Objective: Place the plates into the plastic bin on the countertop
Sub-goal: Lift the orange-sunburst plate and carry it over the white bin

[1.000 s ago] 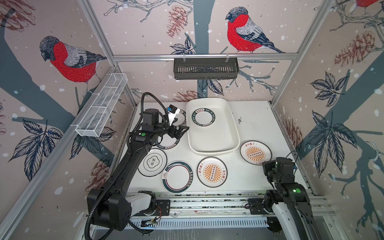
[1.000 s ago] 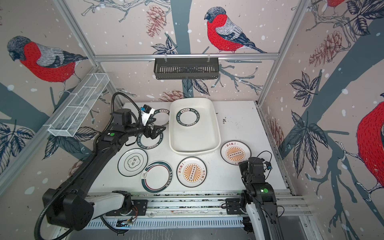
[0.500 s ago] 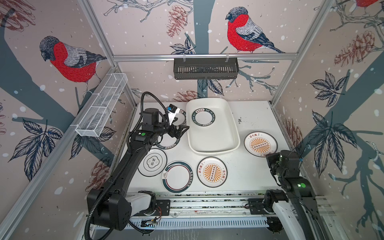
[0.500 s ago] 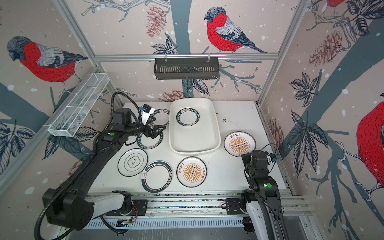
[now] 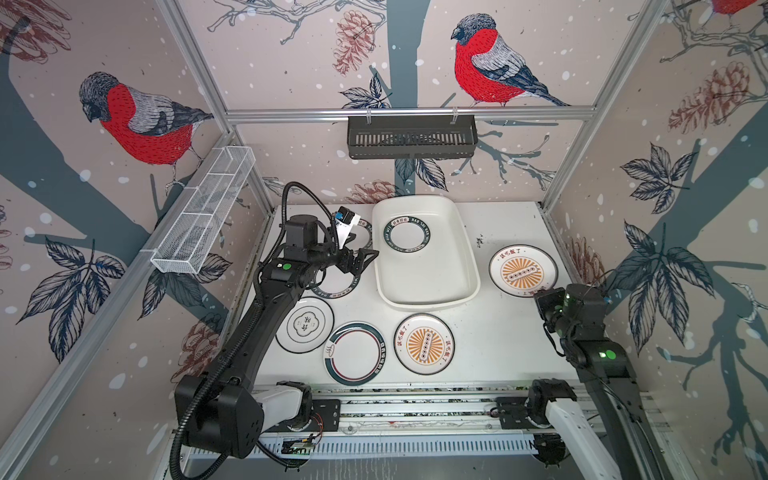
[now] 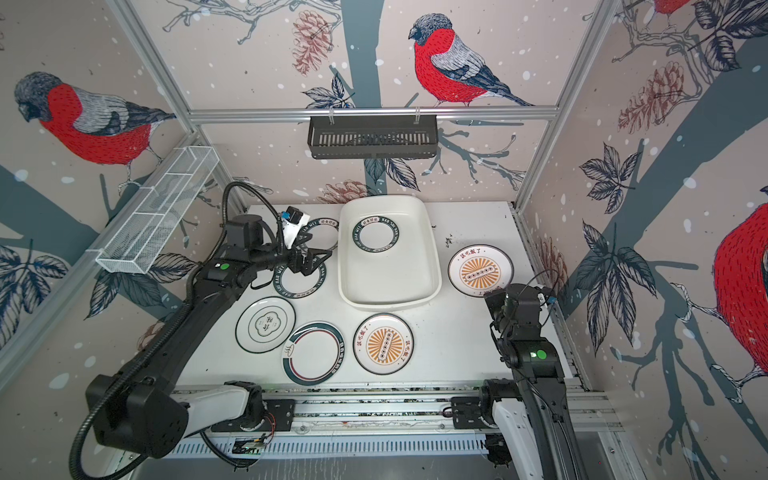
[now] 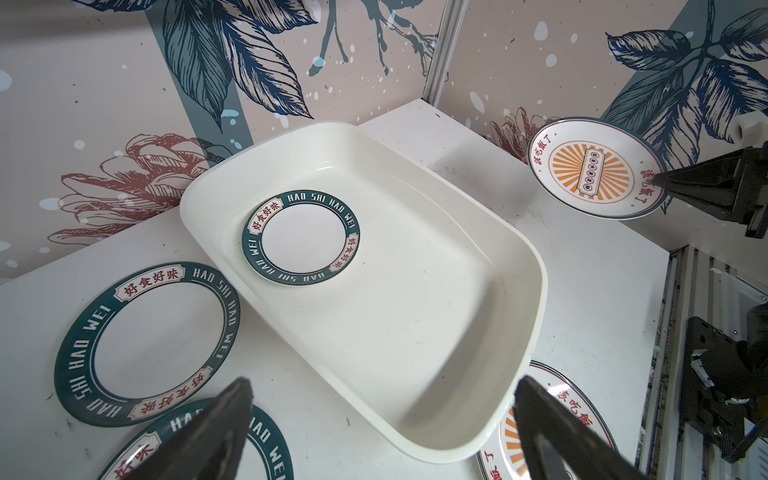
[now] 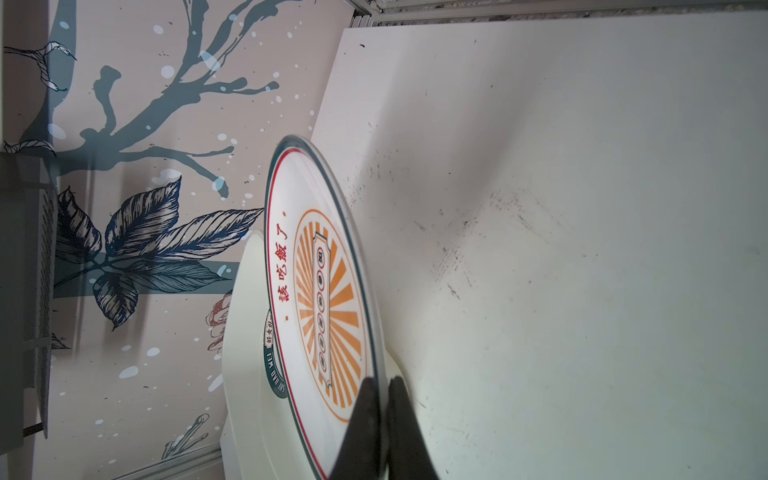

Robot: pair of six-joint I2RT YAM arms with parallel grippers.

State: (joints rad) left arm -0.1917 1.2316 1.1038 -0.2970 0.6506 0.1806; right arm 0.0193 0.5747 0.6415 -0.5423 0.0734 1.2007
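Observation:
The white plastic bin (image 5: 432, 274) (image 6: 392, 278) stands mid-countertop with a teal-rimmed plate (image 5: 406, 234) (image 7: 301, 237) inside. My right gripper (image 5: 540, 293) (image 8: 384, 382) is shut on the near rim of an orange sunburst plate (image 5: 522, 271) (image 8: 320, 270), held tilted above the countertop right of the bin. My left gripper (image 5: 359, 259) (image 7: 382, 381) hangs open over the bin's left edge, above a teal-rimmed plate (image 5: 336, 289). More plates lie around it: another teal one (image 5: 363, 227) behind, a quatrefoil one (image 5: 305, 324), a teal-edged one (image 5: 354, 353) and a second sunburst (image 5: 424, 344) in front.
A black slotted basket (image 5: 411, 137) hangs on the back rail. A white wire-mesh tray (image 5: 203, 216) is fixed to the left wall. Aluminium rails (image 5: 415, 405) with both arm bases run along the front edge of the countertop (image 5: 498, 332).
My right gripper has carried the sunburst plate up and toward the back, beside the bin. The left arm has stayed where it was, still open.

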